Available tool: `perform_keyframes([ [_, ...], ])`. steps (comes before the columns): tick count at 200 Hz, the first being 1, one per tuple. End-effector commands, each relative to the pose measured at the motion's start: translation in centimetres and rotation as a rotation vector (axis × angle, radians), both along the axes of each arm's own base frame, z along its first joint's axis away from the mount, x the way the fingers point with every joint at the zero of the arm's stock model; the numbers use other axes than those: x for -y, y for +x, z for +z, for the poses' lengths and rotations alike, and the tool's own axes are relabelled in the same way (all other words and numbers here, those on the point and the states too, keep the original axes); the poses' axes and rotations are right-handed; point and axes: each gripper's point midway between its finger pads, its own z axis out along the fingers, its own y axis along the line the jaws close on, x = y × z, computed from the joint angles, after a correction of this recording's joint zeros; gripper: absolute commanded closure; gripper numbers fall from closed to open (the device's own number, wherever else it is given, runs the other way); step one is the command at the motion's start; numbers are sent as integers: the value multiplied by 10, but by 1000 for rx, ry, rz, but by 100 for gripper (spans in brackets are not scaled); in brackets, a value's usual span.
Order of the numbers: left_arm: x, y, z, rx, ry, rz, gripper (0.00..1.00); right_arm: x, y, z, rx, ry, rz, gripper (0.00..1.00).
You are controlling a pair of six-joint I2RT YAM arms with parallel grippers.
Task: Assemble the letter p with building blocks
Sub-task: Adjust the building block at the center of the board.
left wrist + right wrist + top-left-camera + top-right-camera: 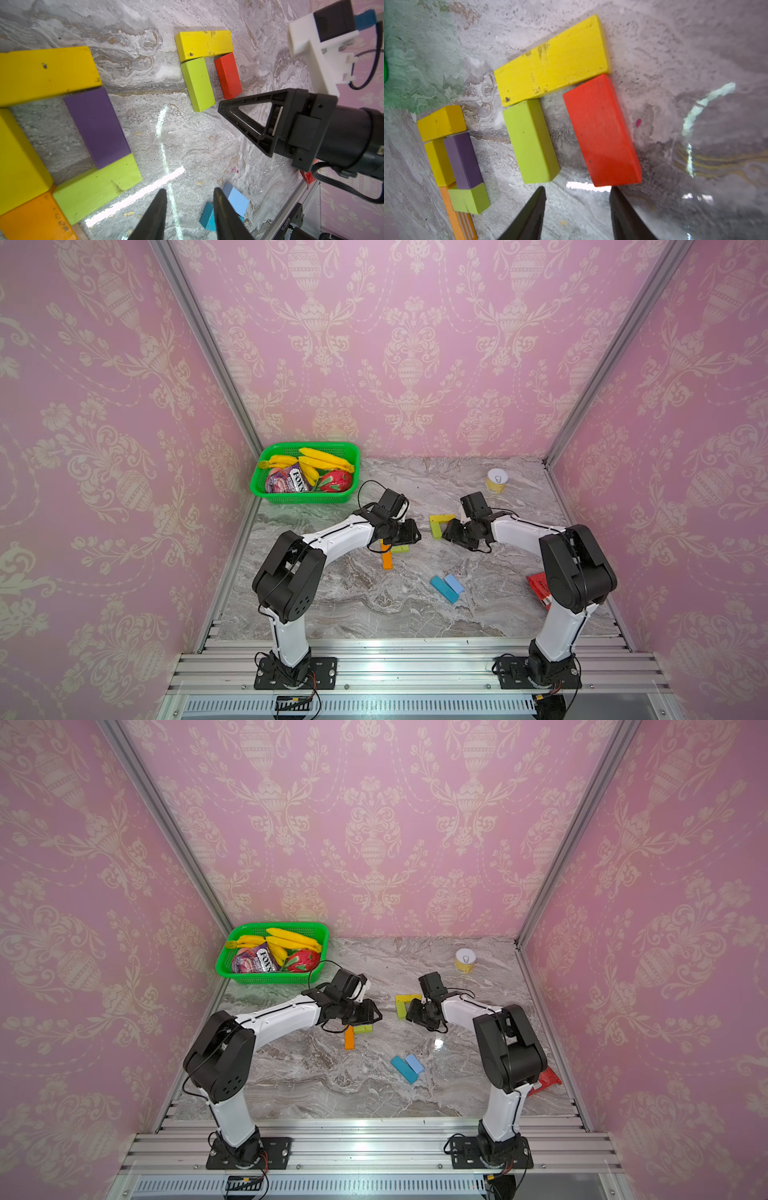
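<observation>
Two groups of building blocks lie mid-table. In the left wrist view, yellow point(45, 74), purple point(97, 126), lime green point(97, 187) and orange point(35, 218) blocks form a loop on a stem. Farther right, a long yellow block point(554, 60) tops a lime green block point(531, 141) and a red block point(602, 133). My right gripper point(577, 188) is open and empty, its fingertips just short of the red block's end. My left gripper point(190, 190) is open over bare marble. Teal point(444, 589) and light blue point(454, 584) blocks lie nearer the front.
A green basket point(303, 495) with bananas and a snack packet stands at the back left. A small can point(496, 480) is at the back right. A red packet point(539, 585) lies behind the right arm's elbow. The grippers point(409, 531) point(446, 531) face each other closely.
</observation>
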Motion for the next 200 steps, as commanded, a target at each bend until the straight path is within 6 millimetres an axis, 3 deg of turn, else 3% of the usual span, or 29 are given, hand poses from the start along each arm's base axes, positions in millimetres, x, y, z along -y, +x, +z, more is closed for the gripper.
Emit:
perform_keyframes([
  [1,-7,1,8,26,19,-2,60,1,-5,-15,-36,-25,-2,47],
  [94,-6,0,7,21,15,-3,60,-1,-8,-11,-27,-6,11,47],
  [128,-7,1,13,35,9,0,60,-5,-15,30,89,8,65,41],
  [160,-6,-1,16,39,-11,2,60,3,-45,59,98,-116,261,32],
  [180,1,-6,23,44,-60,-25,58,20,-73,56,16,-226,345,31],
  [200,20,-22,35,3,-173,-129,56,31,-99,53,-33,-272,387,32],
])
